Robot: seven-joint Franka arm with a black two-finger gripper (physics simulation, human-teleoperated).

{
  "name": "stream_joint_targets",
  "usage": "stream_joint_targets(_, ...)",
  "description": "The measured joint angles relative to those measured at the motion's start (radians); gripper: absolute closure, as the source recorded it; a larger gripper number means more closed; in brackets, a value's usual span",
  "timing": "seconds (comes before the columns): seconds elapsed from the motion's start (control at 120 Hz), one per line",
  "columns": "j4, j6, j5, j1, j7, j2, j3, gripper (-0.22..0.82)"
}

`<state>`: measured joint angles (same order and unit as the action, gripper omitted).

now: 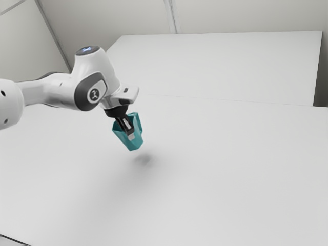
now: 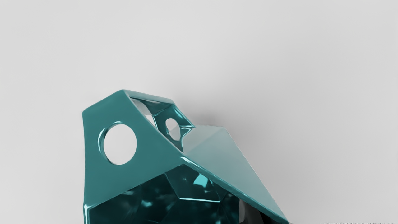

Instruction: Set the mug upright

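My gripper (image 1: 131,135) is shut on the teal faceted mug (image 1: 134,144), which hangs tilted in the air with its base angled down toward the exterior view's right. A shadow lies beneath it, apart from it. In the wrist view the mug (image 2: 248,174) turns its open mouth toward my hand, and its angular handle (image 2: 93,130) has round holes. Part of my gripper (image 2: 253,216) appears at the mug's rim, partly hidden by its wall. How far the fingers reach inside cannot be made out.
A wide white tabletop (image 1: 220,174) spreads below the mug. Behind it, a large pale panel (image 1: 220,64) stands toward the back, with light walls around. A dark thin edge (image 1: 14,240) crosses the near corner at the exterior view's left.
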<state>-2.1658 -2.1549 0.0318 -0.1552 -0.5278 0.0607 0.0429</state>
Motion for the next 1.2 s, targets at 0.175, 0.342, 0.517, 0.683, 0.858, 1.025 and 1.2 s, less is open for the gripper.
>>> stream_joint_targets(0.175, -0.054, -0.005, -0.040, -0.024, 0.098, 0.051, -0.018, 0.78)
stream_joint_targets(0.342, -0.112, -0.024, -0.065, -0.009, 0.182, 0.077, -0.031, 0.78)
stream_joint_targets(0.517, -0.151, -0.051, -0.092, -0.009, 0.264, 0.085, -0.035, 0.78)
stream_joint_targets(0.683, -0.191, -0.077, -0.100, -0.009, 0.332, 0.083, -0.037, 0.78)
stream_joint_targets(0.858, -0.217, -0.103, -0.102, -0.009, 0.391, 0.077, -0.037, 0.78)
stream_joint_targets(1.025, -0.221, -0.125, -0.103, -0.010, 0.435, 0.057, -0.037, 0.78)
stream_joint_targets(1.2, -0.221, -0.134, -0.104, -0.010, 0.469, 0.033, -0.037, 0.78)
